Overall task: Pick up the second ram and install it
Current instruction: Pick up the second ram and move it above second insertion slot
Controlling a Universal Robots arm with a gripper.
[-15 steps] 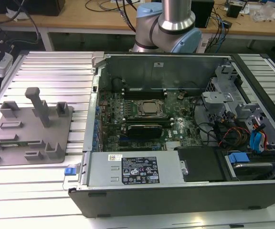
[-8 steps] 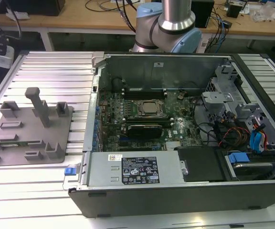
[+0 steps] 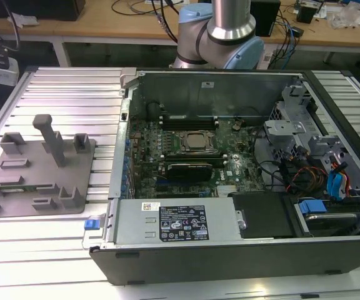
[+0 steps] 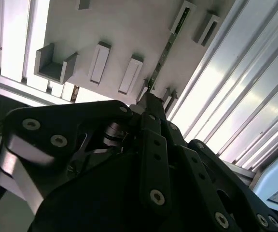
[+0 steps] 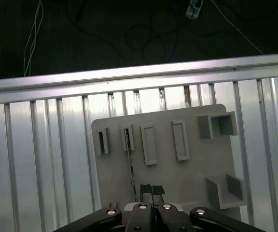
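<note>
Over at 9 o'clock in the exterior view, the grey tray (image 3: pixel 36 167) sits flat on the ribbed metal table (image 3: pixel 61 87), just beside the open PC case (image 3: pixel 217 253) with a bit of table showing between them. Tray's got a tall post (image 3: pixel 50 134) near its middle and a bunch of little brackets and slots around it. The arm (image 3: pixel 230 25) comes in at 12 o'clock, behind the case.

The ram (image 5: pixel 131 164) is in the tray. In the first wrist view you see it edge-on, a thin strip standing on its long edge. One end is tucked into a narrow bracket (image 5: pixel 124 137) and the other runs right up to the gripper (image 5: pixel 151 190). The second wrist view shows the same thing from another angle: the ram (image 4: pixel 167 46) runs across the tray (image 4: pixel 115 29) and stops right at the tip of the gripper (image 4: pixel 151 102).

So the gripper hangs above the tray, at the ram's near end. It's closed. Honestly can't tell from these angles if it's touching the ram.

Inside the case, the motherboard (image 3: pixel 167 134) lies flat with the CPU socket (image 3: pixel 195 142) about dead center. A labelled silver box (image 3: pixel 180 222) is at 6 o'clock of it, and a tangle of cables (image 3: pixel 305 178) at 3 o'clock.
</note>
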